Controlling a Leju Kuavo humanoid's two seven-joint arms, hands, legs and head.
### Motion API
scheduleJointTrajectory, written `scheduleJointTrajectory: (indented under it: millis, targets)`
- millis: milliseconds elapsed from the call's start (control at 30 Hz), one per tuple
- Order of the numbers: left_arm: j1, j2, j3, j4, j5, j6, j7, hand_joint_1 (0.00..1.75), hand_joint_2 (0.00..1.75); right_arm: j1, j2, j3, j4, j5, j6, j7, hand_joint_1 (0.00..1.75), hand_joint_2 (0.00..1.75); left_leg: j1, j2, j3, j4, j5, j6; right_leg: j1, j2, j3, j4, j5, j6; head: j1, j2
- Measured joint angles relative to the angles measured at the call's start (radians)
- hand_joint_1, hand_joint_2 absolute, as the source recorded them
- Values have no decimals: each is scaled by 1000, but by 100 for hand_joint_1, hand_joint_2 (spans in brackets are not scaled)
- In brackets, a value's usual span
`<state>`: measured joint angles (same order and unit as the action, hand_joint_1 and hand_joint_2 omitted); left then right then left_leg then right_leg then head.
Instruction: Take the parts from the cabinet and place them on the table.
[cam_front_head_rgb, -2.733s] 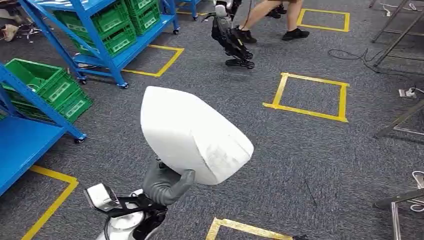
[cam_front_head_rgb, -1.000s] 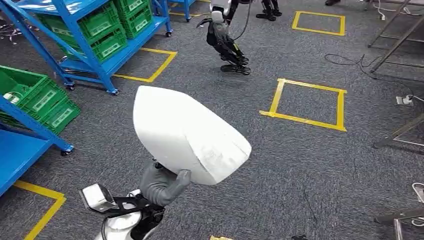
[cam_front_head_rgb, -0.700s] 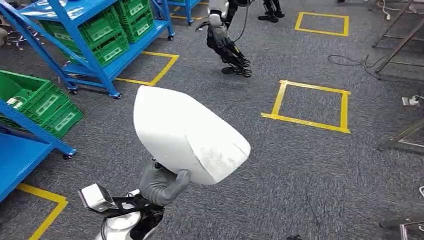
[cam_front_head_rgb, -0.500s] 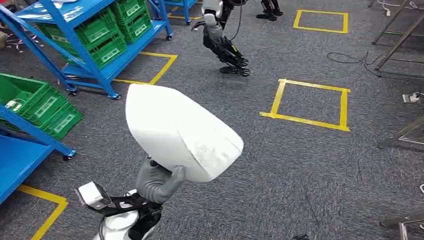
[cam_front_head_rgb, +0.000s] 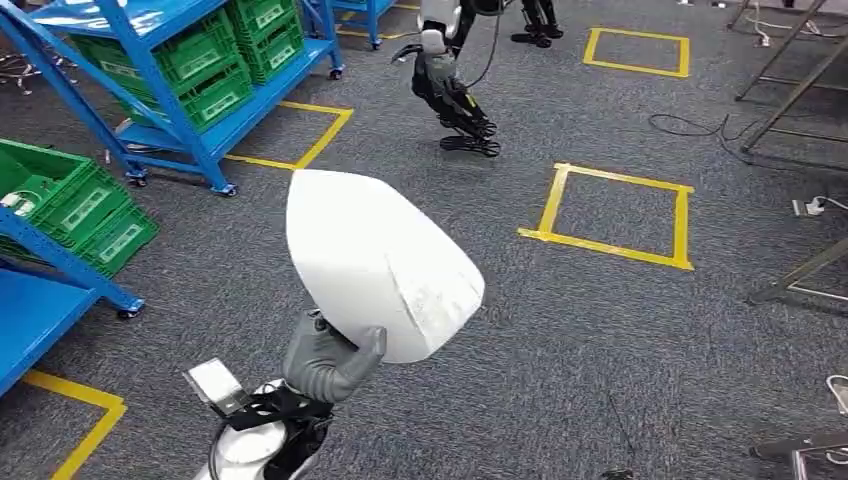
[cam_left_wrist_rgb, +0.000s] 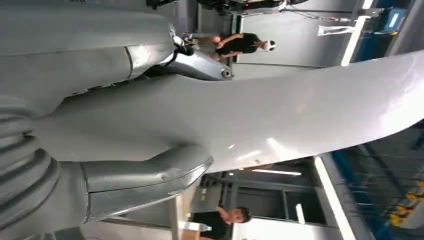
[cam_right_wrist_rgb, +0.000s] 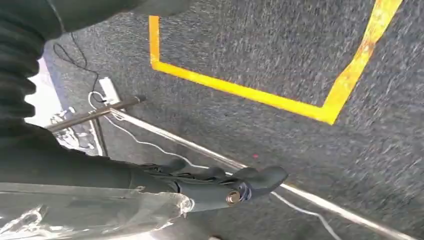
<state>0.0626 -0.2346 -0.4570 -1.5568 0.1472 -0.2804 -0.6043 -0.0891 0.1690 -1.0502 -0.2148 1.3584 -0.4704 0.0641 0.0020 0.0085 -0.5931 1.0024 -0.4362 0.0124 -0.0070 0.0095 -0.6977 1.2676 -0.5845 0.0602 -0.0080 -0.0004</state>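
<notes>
A big white rounded foam-like part (cam_front_head_rgb: 375, 262) is held up over the grey carpet. My left hand (cam_front_head_rgb: 330, 360) grips it from underneath at its lower end. In the left wrist view the part (cam_left_wrist_rgb: 300, 120) stretches away from the hand, with the grey thumb (cam_left_wrist_rgb: 145, 175) pressed against its side. My right hand (cam_right_wrist_rgb: 225, 186) hangs above the carpet, its dark fingers stretched out with nothing in them.
Blue shelving with green crates (cam_front_head_rgb: 200, 60) stands at the far left, more crates (cam_front_head_rgb: 75, 205) nearer. Another robot's legs (cam_front_head_rgb: 455, 95) stand ahead. Yellow tape squares (cam_front_head_rgb: 615, 210) mark the carpet. Metal frame legs (cam_front_head_rgb: 800, 272) and cables lie to the right.
The whole scene has shifted, so the camera has moved. A person walking at the far end has left the picture. The white part stays in my left hand, now standing a little more upright.
</notes>
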Motion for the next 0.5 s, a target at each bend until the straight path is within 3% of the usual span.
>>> scheduleJointTrajectory:
  millis: [33, 67, 100, 133, 167, 200, 233, 267, 367, 400, 433, 500]
  targets:
    - [0, 0, -1, 3, -5, 5, 0, 175, 175, 2, 0, -3, 0, 0, -11, 3, 0, 175, 0, 6, 0, 0, -1, 1, 0, 0, -33, 61, -18, 3, 1, 0]
    - [0, 1, -2, 6, -6, 6, -1, 175, 175, 3, 0, -5, 0, 0, -25, 7, 0, 175, 0, 10, 2, 0, -1, 1, 0, 0, -46, 79, -12, 3, 0, 0]
    - [0, 1, -3, 8, -9, 9, -4, 175, 175, 4, -2, -6, 0, 1, -32, 9, 0, 175, 0, 15, 4, 0, -3, 1, 0, -2, -34, 47, 18, 3, 1, 0]
    - [0, 1, -3, 9, -14, 12, -7, 175, 175, 3, -2, -7, 0, 1, -35, 11, 0, 175, 0, 21, 8, 0, -5, -1, -2, -7, 1, -27, 64, 3, 0, 0]
    - [0, 1, -5, 9, -20, 17, -12, 175, 175, 2, -3, -8, 0, 2, -37, 13, 0, 175, 0, 28, 13, 0, -8, -5, -2, -24, 50, -125, 112, 2, 1, 0]
    - [-1, 1, -7, 9, -27, 22, -17, 175, 175, 0, -5, -8, 0, 3, -37, 14, 0, 175, -3, 33, 19, 1, -13, -11, -2, -64, 93, -206, 143, 4, 1, 0]
    - [-3, 2, -8, 9, -32, 26, -23, 175, 175, -5, -4, -8, 0, 3, -36, 16, 0, 175, -14, 37, 20, 6, -17, -17, 5, -88, 98, -225, 132, -1, 4, 0]
    - [-4, 2, -8, 9, -37, 28, -26, 175, 175, -7, -4, -8, 0, 4, -36, 17, 0, 175, -14, 42, 19, 5, -16, -20, 2, -67, 97, -225, 136, -14, -2, 0]
    - [-6, 3, -16, 9, -40, 33, -28, 175, 175, -8, -4, -11, 0, 6, -35, 23, 0, 175, -11, 70, 23, -1, -16, -35, 6, -38, 90, -228, 141, -35, -1, 0]
    - [-8, 4, -17, 9, -40, 33, -29, 175, 175, -8, -5, -11, 0, 6, -34, 25, 0, 175, -7, 56, 22, 9, -28, -44, 1, -27, 93, -232, 146, -42, -2, 0]
    - [-9, 5, -18, 9, -41, 33, -32, 175, 175, -8, -7, -12, 0, 6, -33, 27, 0, 175, -7, 29, 4, 49, -59, -46, 0, -17, 92, -232, 147, -47, -7, 0]
    - [-8, 9, -18, 9, -41, 33, -34, 175, 175, -11, -7, -12, 0, 7, -32, 29, 0, 175, -5, 5, -70, 206, -138, -49, -1, 5, 90, -232, 148, -52, -8, 0]
